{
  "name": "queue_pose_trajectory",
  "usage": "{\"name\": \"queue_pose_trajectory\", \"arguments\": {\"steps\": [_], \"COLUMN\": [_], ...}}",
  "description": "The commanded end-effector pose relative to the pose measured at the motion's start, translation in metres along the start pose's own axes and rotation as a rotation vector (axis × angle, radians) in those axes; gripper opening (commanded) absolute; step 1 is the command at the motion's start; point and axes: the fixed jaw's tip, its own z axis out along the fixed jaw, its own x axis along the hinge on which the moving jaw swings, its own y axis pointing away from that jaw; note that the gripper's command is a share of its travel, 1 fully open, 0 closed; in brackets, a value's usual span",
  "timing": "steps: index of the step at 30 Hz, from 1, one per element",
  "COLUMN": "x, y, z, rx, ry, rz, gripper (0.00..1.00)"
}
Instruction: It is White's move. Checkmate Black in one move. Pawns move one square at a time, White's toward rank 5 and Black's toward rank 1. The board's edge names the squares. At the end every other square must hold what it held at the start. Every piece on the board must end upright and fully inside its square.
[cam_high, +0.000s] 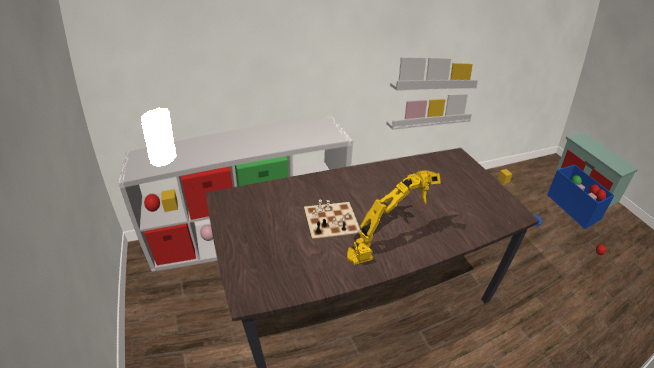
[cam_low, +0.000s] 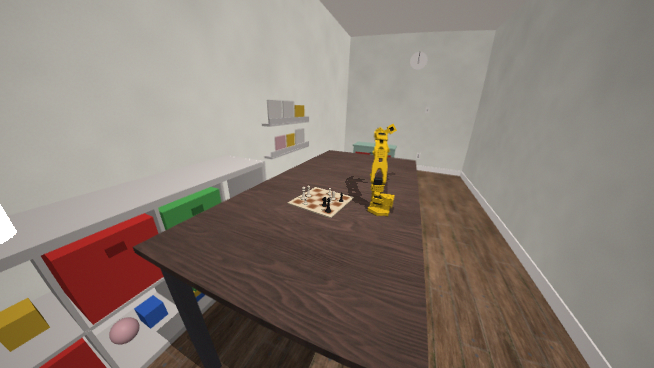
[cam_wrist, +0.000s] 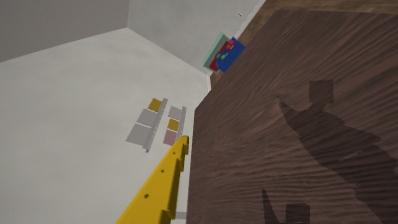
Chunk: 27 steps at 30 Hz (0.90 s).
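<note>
Since the jaws hang wide open and empty, well away from the chessboard (cam_high: 331, 220) on the desk (cam_high: 280, 280), the arm (cam_high: 387, 202) should swing over the board and descend vertically onto the mating white piece.

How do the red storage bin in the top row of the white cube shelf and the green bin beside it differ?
The red fabric storage bin is partly hidden in the top view by the dark wooden table; the green fabric storage bin shows less fully above the table's edge. The red one sits left of the green one. Both fill top-row cubbies of the white cube shelf and carry a darker rectangular handle patch.
</note>
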Motion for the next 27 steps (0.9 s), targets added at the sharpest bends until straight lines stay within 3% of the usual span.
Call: {"name": "queue_pose_trajectory", "arguments": {"steps": [1, 15, 23, 27], "x": [-0.001, 0.000, 0.025, 0.025], "y": [0.002, 0.008, 0.033, 0.033], "z": [-0.001, -0.005, -0.022, -0.022], "rx": [-0.005, -0.020, -0.063, -0.065], "ry": [-0.003, 0.000, 0.086, 0.084], "rz": [0.001, -0.006, -0.067, -0.067], "gripper": [1.00, 1.00, 0.97, 0.97]}}
